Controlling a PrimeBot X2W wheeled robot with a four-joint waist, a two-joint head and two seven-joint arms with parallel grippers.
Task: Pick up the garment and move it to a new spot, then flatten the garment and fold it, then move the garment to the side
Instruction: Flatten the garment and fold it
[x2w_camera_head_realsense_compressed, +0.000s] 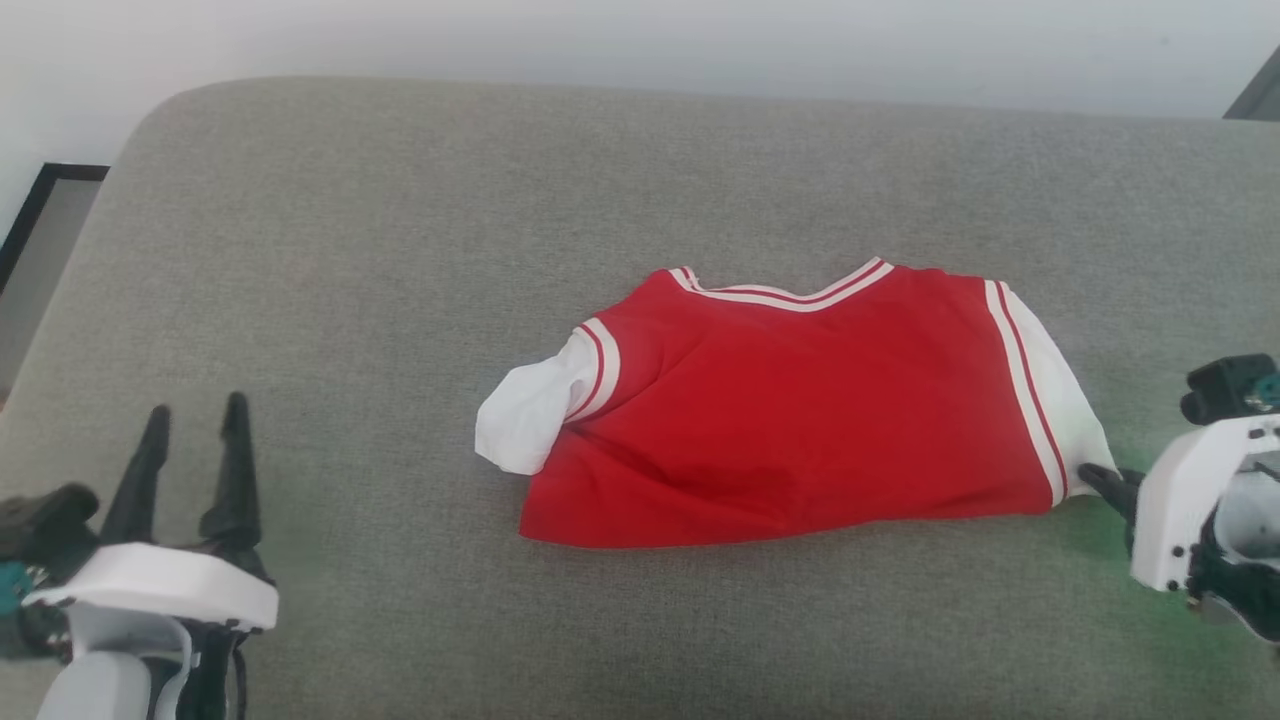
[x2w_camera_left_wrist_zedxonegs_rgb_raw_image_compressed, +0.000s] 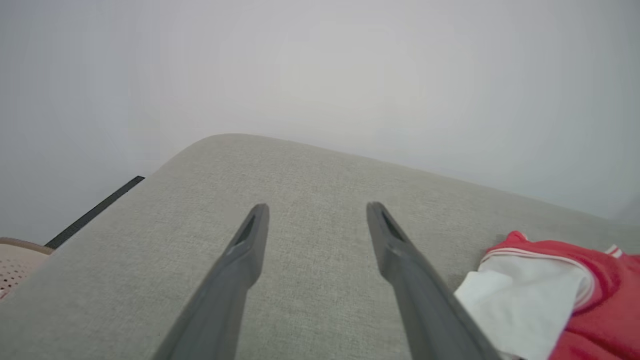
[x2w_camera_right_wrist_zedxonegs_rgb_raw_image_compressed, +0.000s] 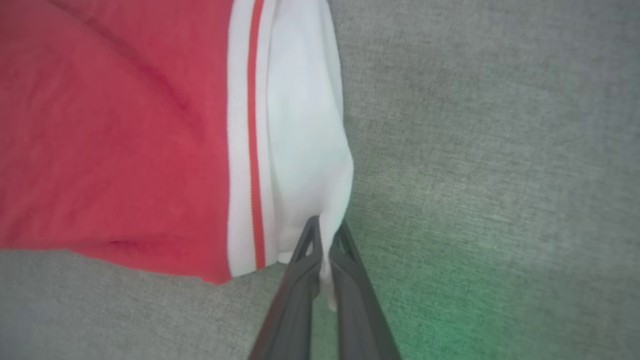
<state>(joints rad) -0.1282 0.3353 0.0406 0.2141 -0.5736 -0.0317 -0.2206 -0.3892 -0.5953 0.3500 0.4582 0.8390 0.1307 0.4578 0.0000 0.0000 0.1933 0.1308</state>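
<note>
The garment (x2w_camera_head_realsense_compressed: 790, 420), a red jersey-style shirt with white sleeves and red-and-white striped trim, lies folded on the grey cushion, neck toward the far side. No lettering is visible on its upper face. My right gripper (x2w_camera_head_realsense_compressed: 1092, 478) is at its right end, shut on the tip of the white right sleeve (x2w_camera_right_wrist_zedxonegs_rgb_raw_image_compressed: 305, 150); a strip of white cloth is pinched between the two dark fingers (x2w_camera_right_wrist_zedxonegs_rgb_raw_image_compressed: 327, 230). My left gripper (x2w_camera_head_realsense_compressed: 195, 415) stands open at the lower left, well apart from the shirt, with nothing between its fingers (x2w_camera_left_wrist_zedxonegs_rgb_raw_image_compressed: 315, 210). The white left sleeve (x2w_camera_left_wrist_zedxonegs_rgb_raw_image_compressed: 520, 300) lies to its right.
The grey upholstered cushion (x2w_camera_head_realsense_compressed: 400, 250) spans the whole work area, with a rounded far-left corner and a pale wall behind it. A dark-framed panel (x2w_camera_head_realsense_compressed: 40, 200) stands off the left edge. A perforated beige object (x2w_camera_left_wrist_zedxonegs_rgb_raw_image_compressed: 15, 260) sits low left.
</note>
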